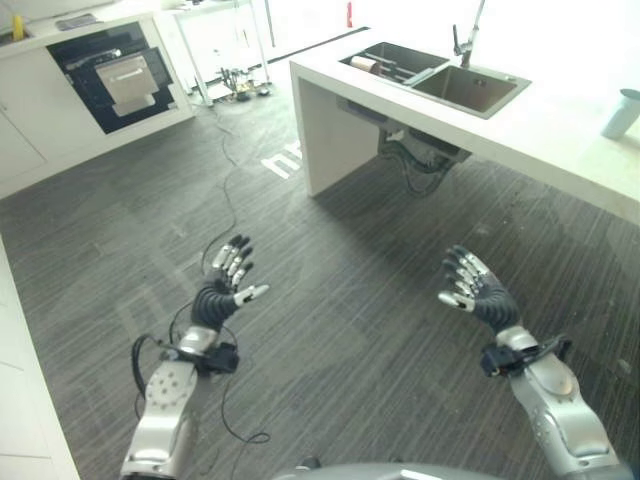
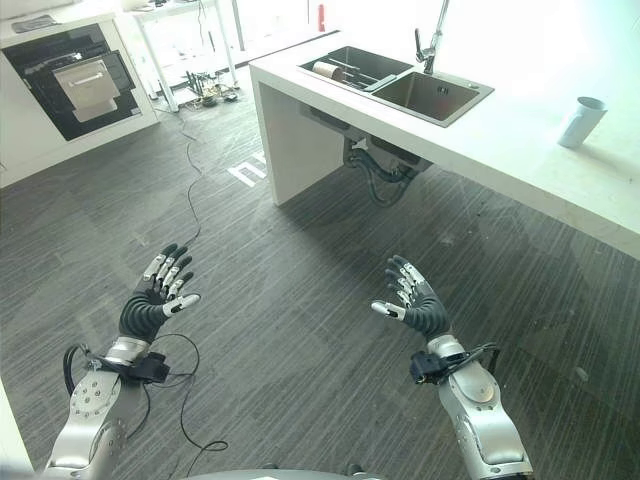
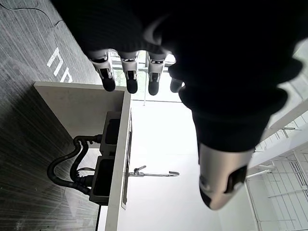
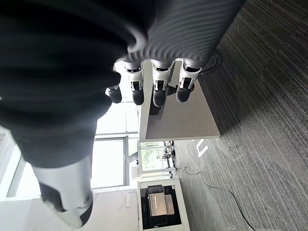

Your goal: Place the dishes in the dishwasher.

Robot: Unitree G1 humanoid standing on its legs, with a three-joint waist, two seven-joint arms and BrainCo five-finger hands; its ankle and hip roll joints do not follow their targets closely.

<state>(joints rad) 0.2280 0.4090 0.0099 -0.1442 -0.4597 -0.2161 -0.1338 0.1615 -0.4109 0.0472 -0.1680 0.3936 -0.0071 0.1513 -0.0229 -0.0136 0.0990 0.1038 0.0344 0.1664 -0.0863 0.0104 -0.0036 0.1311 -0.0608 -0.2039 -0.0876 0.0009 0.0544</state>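
Note:
The dishwasher [image 1: 112, 76] is a dark open bay with a pale rack, set in white cabinets at the far left. A double sink [image 1: 440, 76] lies in the white counter [image 1: 560, 135] at the far right. A brownish round dish [image 1: 364, 64] lies in the sink's left basin. A pale cup [image 1: 622, 112] stands on the counter further right. Both hands hover over the bare floor, far from all of these. My left hand [image 1: 226, 284] is open with straight fingers [image 3: 129, 77] and holds nothing. My right hand [image 1: 474, 288] is open too, its fingers [image 4: 159, 89] straight and empty.
The counter's solid end panel [image 1: 325, 140] stands to the left of the sink, with dark pipes [image 1: 415, 160] hanging under it. A white-legged table [image 1: 215, 45] with small things beneath stands at the back. Dark striped floor [image 1: 340, 300] stretches wide towards the dishwasher.

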